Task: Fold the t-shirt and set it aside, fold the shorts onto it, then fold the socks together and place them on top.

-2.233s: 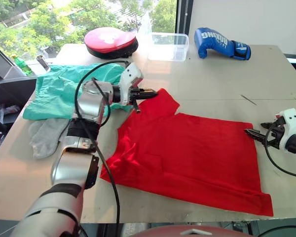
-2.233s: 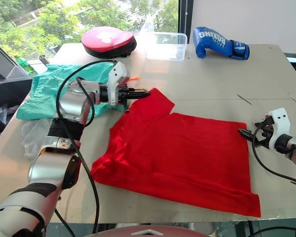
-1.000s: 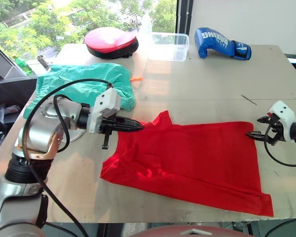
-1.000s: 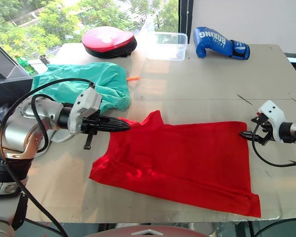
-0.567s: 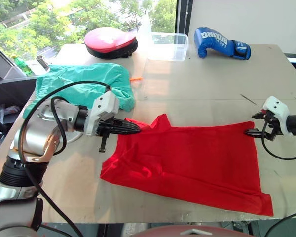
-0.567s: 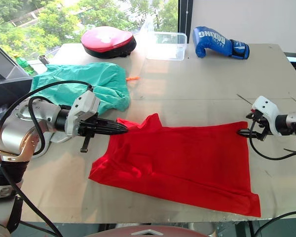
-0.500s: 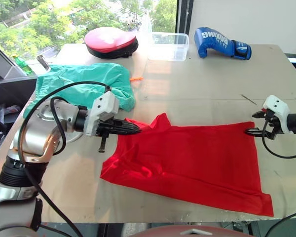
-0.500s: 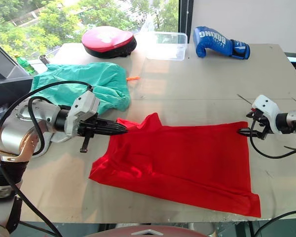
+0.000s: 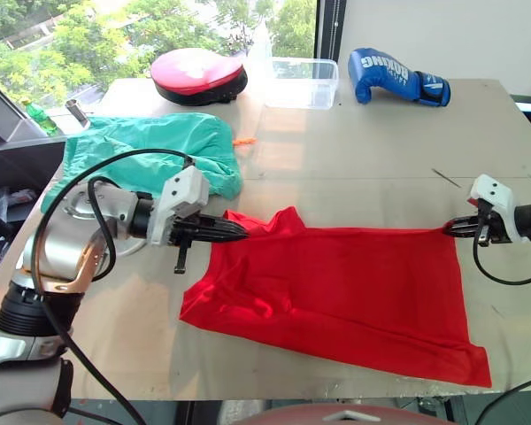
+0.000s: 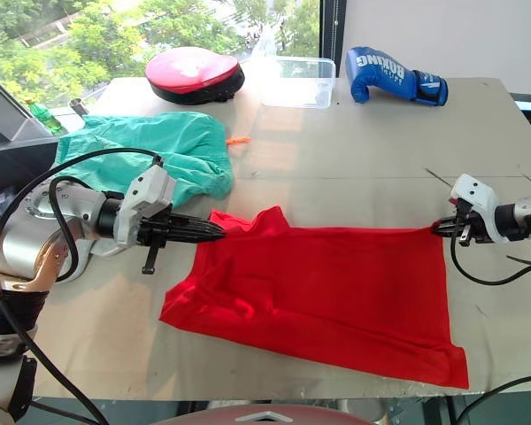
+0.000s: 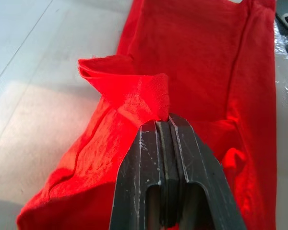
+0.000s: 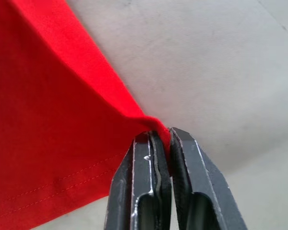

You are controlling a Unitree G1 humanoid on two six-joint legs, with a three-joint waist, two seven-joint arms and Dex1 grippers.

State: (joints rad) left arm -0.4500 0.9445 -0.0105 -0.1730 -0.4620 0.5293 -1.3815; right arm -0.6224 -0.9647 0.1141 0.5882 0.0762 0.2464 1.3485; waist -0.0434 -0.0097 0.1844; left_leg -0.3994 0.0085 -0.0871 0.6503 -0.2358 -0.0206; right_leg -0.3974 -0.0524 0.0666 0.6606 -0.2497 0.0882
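Teal shorts (image 9: 146,159) lay crumpled at upper left of the head views, on the table (image 9: 354,150), with an orange drawstring end (image 9: 242,141) poking out at their right edge. Just right of and below them, left gripper (image 9: 242,232) pointed rightward at centre left, jaws pressed together on a raised fold of the red shirt (image 9: 336,288); in the left wrist view (image 11: 163,120), seen clamped on a bunched peak of cloth. Shirt spread flat across the lower middle of the frame, rumpled along its left side, smoother toward the right, its near edge close to the table's front edge. Well apart from the shorts except near that pinched corner, where red and teal came close without clearly touching. At upper centre, red round pad (image 9: 199,73) and clear plastic tub (image 9: 302,81) stood side by side at the table's far edge; blue boxing glove (image 9: 398,76) lay just right of the tub. At far right, mid-height, right gripper (image 9: 451,229) met the shirt's upper right corner, jaws closed on the hem there; in the right wrist view (image 12: 158,135), seen nipping the folded edge of red cloth, bare table beyond. Socks could not be made out.
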